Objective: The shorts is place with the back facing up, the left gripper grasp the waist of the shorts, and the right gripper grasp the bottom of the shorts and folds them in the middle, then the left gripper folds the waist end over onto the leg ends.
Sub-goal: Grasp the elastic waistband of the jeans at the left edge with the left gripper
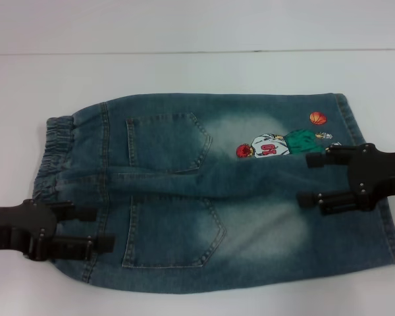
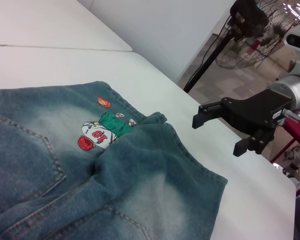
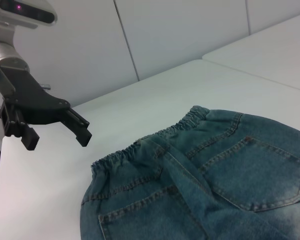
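Blue denim shorts (image 1: pixel 184 191) lie flat on the white table (image 1: pixel 197 72), back up, with two back pockets showing. The elastic waist (image 1: pixel 52 158) is at the left. The leg ends (image 1: pixel 382 217) are at the right, near a cartoon basketball patch (image 1: pixel 276 143). My left gripper (image 1: pixel 104 227) hovers open over the near waist corner and holds nothing. My right gripper (image 1: pixel 304 180) hovers open over the leg ends, also holding nothing. The left wrist view shows the right gripper (image 2: pixel 216 136) raised off the cloth (image 2: pixel 65 165). The right wrist view shows the left gripper (image 3: pixel 59 144) raised beside the waistband (image 3: pixel 140 147).
A seam (image 1: pixel 197 51) crosses the table behind the shorts. Bare white tabletop lies around the garment. Off the table's right edge, a floor fan on a stand (image 2: pixel 250 40) shows in the left wrist view.
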